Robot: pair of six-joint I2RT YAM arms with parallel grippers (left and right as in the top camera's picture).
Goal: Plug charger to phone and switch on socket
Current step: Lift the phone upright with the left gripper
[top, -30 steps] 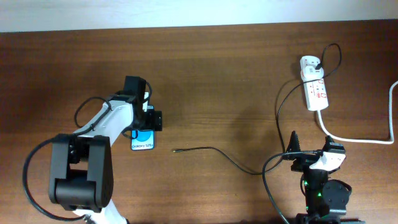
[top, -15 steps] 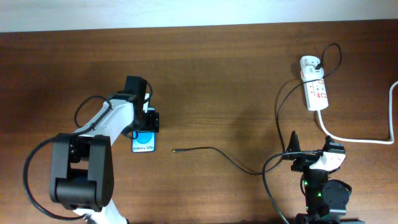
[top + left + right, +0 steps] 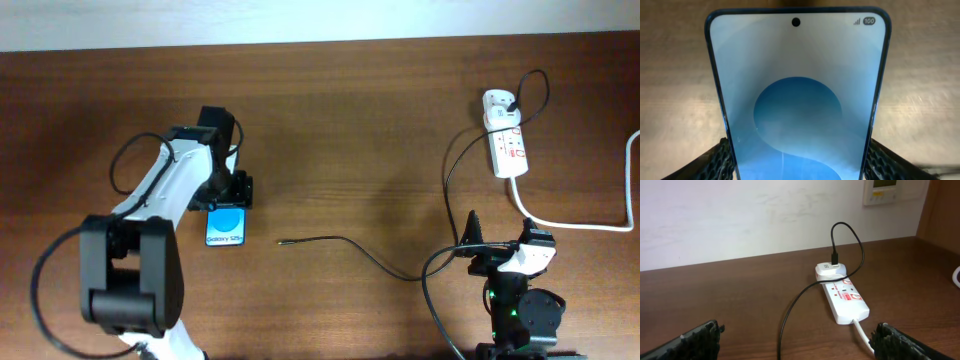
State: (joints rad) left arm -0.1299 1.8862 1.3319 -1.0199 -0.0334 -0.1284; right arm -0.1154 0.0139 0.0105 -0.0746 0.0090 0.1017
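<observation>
The phone [image 3: 226, 227] is held flat just above the table at the left, blue screen up, and fills the left wrist view [image 3: 797, 90]. My left gripper [image 3: 228, 190] is at its upper end, and its fingers [image 3: 797, 167] press against both long edges. The charger cable [image 3: 345, 243] lies loose with its plug tip [image 3: 280, 241] right of the phone, apart from it. It runs up to a white adapter [image 3: 497, 100] in the socket [image 3: 508, 145]. My right gripper [image 3: 497, 242] is open and empty at the front right, facing the socket [image 3: 846, 300] and cable [image 3: 788, 317].
A thick white cord [image 3: 590, 226] runs from the socket to the right edge of the table. The cable loops near my right gripper [image 3: 797, 342]. A white wall stands behind the table's far edge.
My left arm has risen and turned a little, and the phone has been lifted with it, with more of its screen showing. The right arm has not moved.
</observation>
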